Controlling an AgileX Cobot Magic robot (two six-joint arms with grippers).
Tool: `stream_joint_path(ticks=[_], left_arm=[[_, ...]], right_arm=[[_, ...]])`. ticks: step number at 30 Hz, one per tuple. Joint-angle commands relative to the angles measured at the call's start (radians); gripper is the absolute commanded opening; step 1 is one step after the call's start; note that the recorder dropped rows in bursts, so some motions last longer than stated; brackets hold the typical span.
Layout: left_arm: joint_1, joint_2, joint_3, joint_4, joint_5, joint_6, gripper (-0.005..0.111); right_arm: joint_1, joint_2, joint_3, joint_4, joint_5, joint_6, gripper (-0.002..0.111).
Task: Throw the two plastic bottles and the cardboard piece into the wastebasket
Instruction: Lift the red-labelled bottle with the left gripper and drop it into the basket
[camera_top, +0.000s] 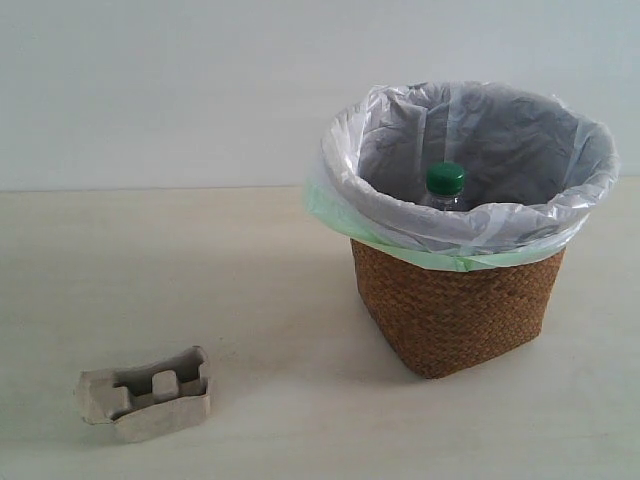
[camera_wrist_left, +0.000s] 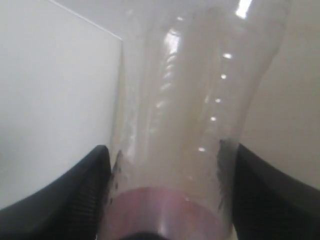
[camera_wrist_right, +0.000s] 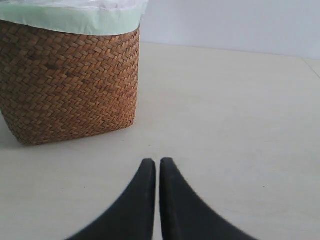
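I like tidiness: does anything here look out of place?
Only the cardboard piece lies loose on the table, apart from the wastebasket. The green-capped bottle stands inside it; nothing looks spilled or damaged.

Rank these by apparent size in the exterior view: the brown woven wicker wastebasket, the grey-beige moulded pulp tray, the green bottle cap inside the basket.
1. brown woven wicker wastebasket, clearly largest.
2. grey-beige moulded pulp tray, though apparently nearer the camera.
3. green bottle cap, smallest.

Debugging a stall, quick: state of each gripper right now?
Left gripper: closed on the red-label bottle.
Right gripper: closed, holding nothing.
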Motion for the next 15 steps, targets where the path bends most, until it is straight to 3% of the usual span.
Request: stream_joint_path(ticks=[1, 4, 7, 8, 10, 11, 12, 15], left_arm=[[0.001, 0.049, 0.006, -0.305, -0.08, 0.109, 0.004], [-0.001, 0.091, 0.004, -0.707, -0.178, 0.332, 0.004], [-0.033, 0.11, -0.017, -1.251, -0.289, 0.696, 0.004], [-0.051, 0.11, -0.035, -1.5, -0.315, 0.832, 0.004], [-0.097, 0.11, -0.089, -1.843, -0.353, 1.069, 0.01], [-0.124, 0.11, -0.12, -1.987, -0.381, 1.16, 0.018], [-0.152, 0.114, -0.139, -2.058, -0.42, 1.132, 0.029], [-0.231, 0.116, -0.175, -2.043, -0.572, 1.215, 0.074]], right_arm=[[-0.005, -0.005, -0.001, -0.002, -0.005, 0.0, 0.0], [-0.005, -0.005, -0.001, -0.002, -0.005, 0.0, 0.0], [-0.005, -0.005, -0.001, -0.002, -0.005, 0.0, 0.0], [-0.005, -0.005, -0.001, -0.002, -0.005, 0.0, 0.0], [-0.005, -0.005, -0.001, -0.002, -0.005, 0.0, 0.0], [-0.005, -0.005, -0.001, -0.002, -0.005, 0.0, 0.0], [-0.005, -0.005, -0.001, -0.002, -0.005, 0.0, 0.0], [-0.005, -0.005, -0.001, -0.002, -0.009, 0.0, 0.0]])
